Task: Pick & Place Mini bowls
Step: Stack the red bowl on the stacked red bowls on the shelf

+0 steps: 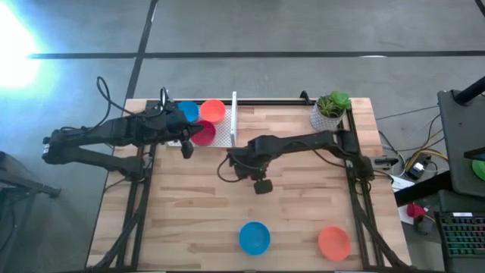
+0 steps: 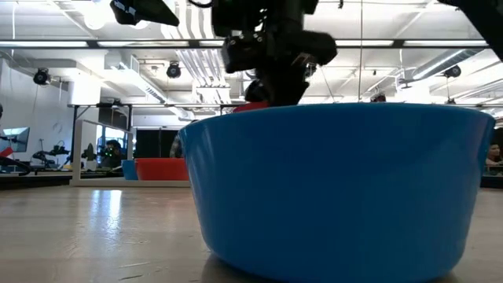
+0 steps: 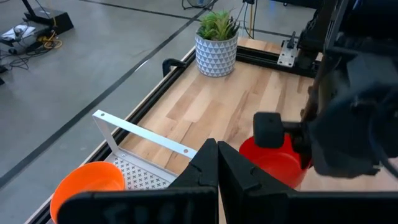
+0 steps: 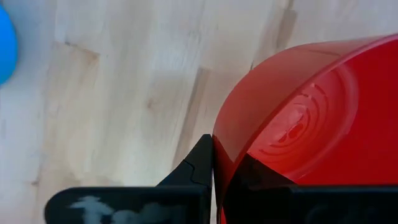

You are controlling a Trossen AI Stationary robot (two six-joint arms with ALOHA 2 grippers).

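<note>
The right hand (image 1: 262,184) is positioned over the middle of the worktop (image 1: 303,220). In the right wrist view its fingers are pinched on the rim of a red mini bowl (image 4: 311,118), one finger outside the wall and one inside, with the bowl tilted on edge above the wood. The left wrist view shows the same red bowl beneath the right arm's wrist.

The left hand (image 1: 186,149) is at the rear left of the worktop, beside a white perforated tray (image 1: 221,135). Its fingers appear pressed together in the left wrist view, with nothing between them.

At the tray there are a blue bowl (image 1: 187,111), an orange bowl (image 1: 213,111) and a second red bowl (image 1: 203,133); each rests on the tray.

Near the front edge of the worktop a blue mini bowl (image 1: 255,237) and an orange mini bowl (image 1: 334,243) stand well apart.

A potted plant (image 1: 330,111) occupies the rear right corner.
</note>
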